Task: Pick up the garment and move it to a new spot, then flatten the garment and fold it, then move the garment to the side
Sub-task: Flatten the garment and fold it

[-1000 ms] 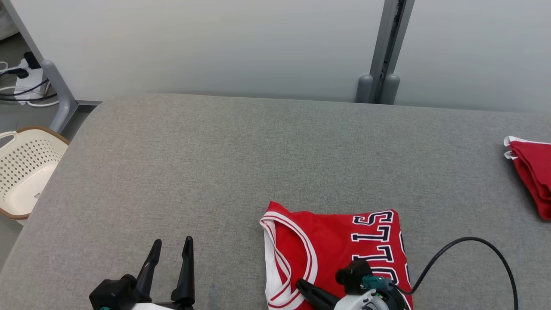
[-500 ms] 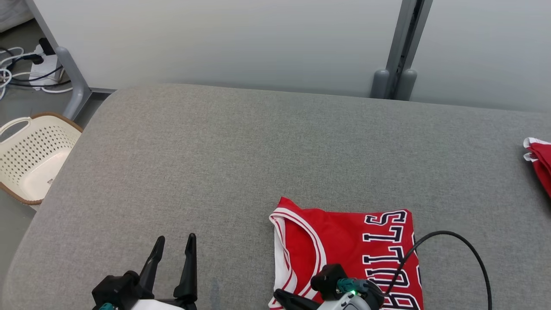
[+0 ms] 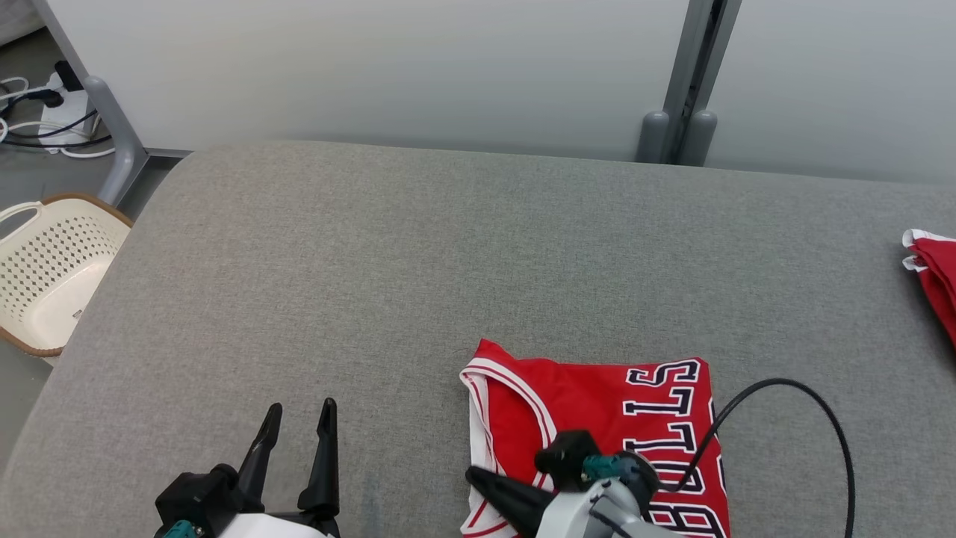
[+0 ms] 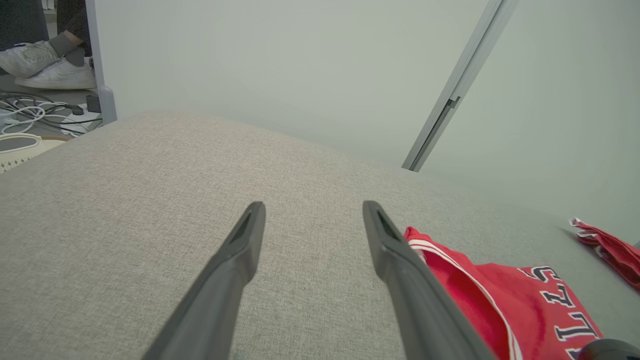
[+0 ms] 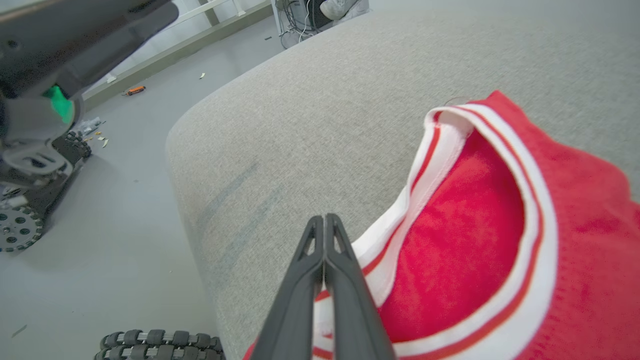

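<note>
moved: right gripper [image 3: 472, 473] slid toward 9 o'clock | grey fabric-covered table [image 3: 373, 261] | folded red jersey with white trim and dark lettering [image 3: 597, 403] flat at table's 5 o'clock | cream perforated plastic basket [image 3: 45, 269] off table at 9 o'clock | right gripper closed, tips over jersey's trim edge | left gripper [image 3: 301, 407] open, 7 o'clock, apart from jersey

The red basketball jersey with white trim and navy lettering [image 3: 590, 403] runs off the head view's bottom edge, its lettering partly behind the wrist of the right pincer [image 3: 472, 475]. Far right, a second red-and-white cloth [image 3: 933, 269] is clipped by the frame; far left, the cream perforated plastic basket [image 3: 52, 254] too.
</note>
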